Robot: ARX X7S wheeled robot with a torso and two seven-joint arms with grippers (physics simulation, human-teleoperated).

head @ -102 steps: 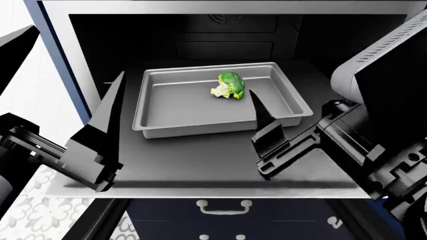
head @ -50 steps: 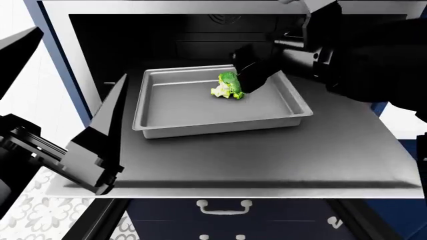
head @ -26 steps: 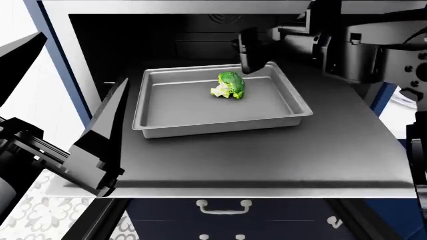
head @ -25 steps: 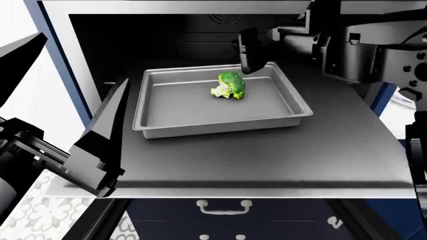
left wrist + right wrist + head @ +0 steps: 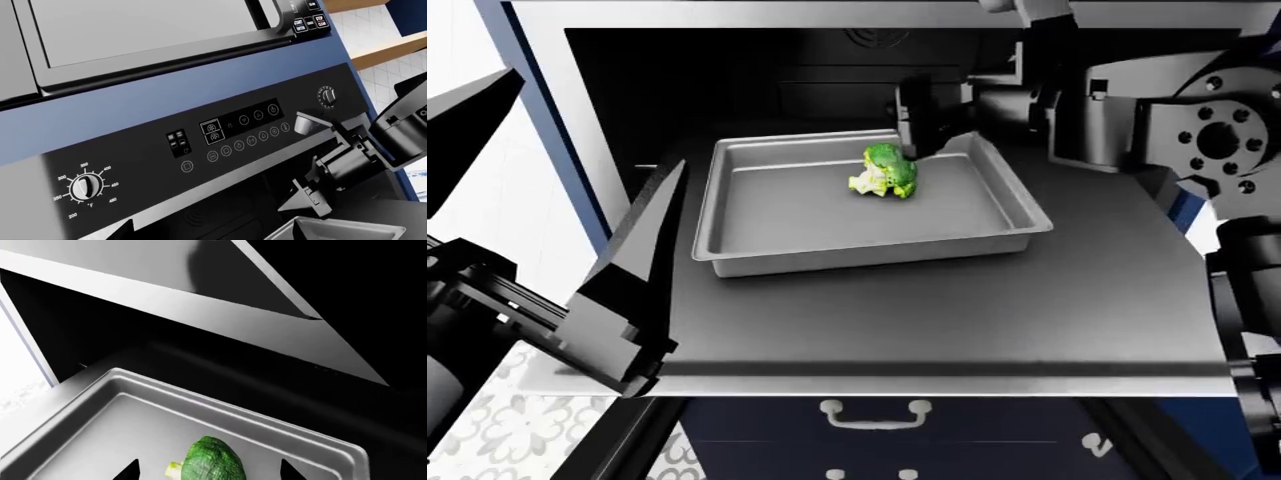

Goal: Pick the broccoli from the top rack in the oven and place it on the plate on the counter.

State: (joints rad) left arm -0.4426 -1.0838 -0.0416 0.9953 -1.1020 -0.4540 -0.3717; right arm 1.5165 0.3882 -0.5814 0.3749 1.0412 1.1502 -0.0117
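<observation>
Inside the oven, the broccoli lies in the tray on the rack, the open right hand just above it, the left hand open in front of the oven.

Sharp, evenly lit renders; oven cavity dark.

Left end effector: matte black, angular, long wedge-shaped tapered fingers, stepped blocky mount behind. Right end effector: same black housing, backed by a grey cylindrical wrist joint with a ring of dark bolt holes.
</observation>
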